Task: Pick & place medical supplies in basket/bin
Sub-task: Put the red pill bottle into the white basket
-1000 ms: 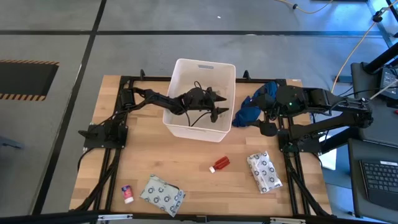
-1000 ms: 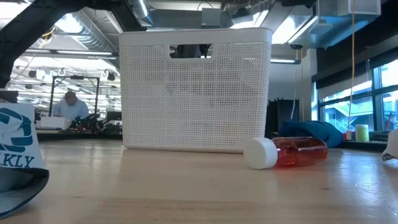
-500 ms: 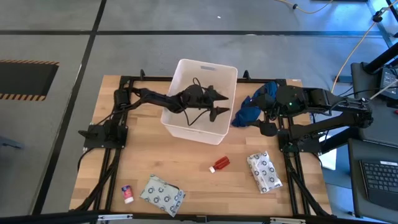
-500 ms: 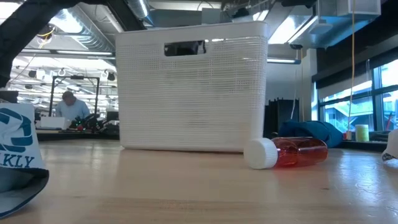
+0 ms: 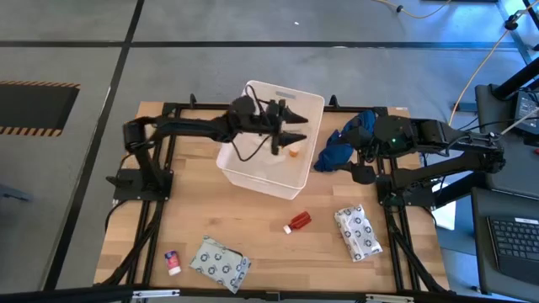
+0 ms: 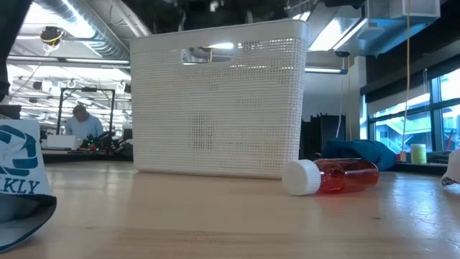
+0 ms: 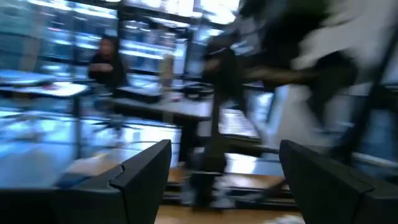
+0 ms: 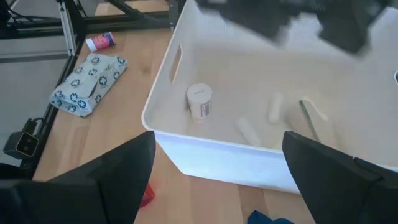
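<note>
Left gripper [image 5: 290, 132] open above basket [image 5: 244, 172], right side

My left gripper [image 5: 290, 135] hangs over the bin [image 5: 253, 172], which stands at the table's [image 5: 202, 210] far middle. Inside lie a pill bottle [image 8: 199, 100] and small tubes [image 8: 275, 107]. A cloth bundle [image 5: 344, 145] sits right of the bin. Toward the near edge lie a vial [image 5: 298, 222], two packets [image 5: 358, 231] [image 5: 220, 263] and a small tube [image 5: 172, 262].
</note>
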### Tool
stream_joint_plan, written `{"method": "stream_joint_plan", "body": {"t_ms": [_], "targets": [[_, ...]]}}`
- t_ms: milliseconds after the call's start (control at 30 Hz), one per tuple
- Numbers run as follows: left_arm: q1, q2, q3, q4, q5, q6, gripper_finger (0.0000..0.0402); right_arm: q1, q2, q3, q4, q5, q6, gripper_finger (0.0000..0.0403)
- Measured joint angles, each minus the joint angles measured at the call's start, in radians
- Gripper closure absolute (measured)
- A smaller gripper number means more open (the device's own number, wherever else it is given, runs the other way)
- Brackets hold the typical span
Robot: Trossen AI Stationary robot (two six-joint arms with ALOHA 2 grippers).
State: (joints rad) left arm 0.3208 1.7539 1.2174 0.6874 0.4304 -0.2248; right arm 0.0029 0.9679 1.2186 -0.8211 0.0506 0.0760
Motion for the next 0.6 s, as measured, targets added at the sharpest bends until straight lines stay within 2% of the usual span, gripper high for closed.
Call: {"method": "stream_joint_plan", "body": {"t_ms": [100, 400, 500, 600], "targets": [[-0.011, -0.087, 0.013, -0.045, 0.121, -0.061, 0.0111, 0.000, 0.000, 0.000, 0.005, 0.000, 0.029, 0.0052], [-0.046, -0.288, 0.012, -0.062, 0.543, -0.418, 0.0111, 0.000, 0.000, 0.000, 0.076, 0.000, 0.027, 0.0052], [-0.082, -0.320, 0.012, -0.063, 0.593, -0.510, 0.0111, 0.000, 0.000, 0.000, 0.120, 0.000, 0.027, 0.0052], [-0.129, -0.336, 0.012, -0.064, 0.578, -0.523, 0.0111, 0.000, 0.000, 0.000, 0.169, 0.000, 0.025, 0.0052]]}}
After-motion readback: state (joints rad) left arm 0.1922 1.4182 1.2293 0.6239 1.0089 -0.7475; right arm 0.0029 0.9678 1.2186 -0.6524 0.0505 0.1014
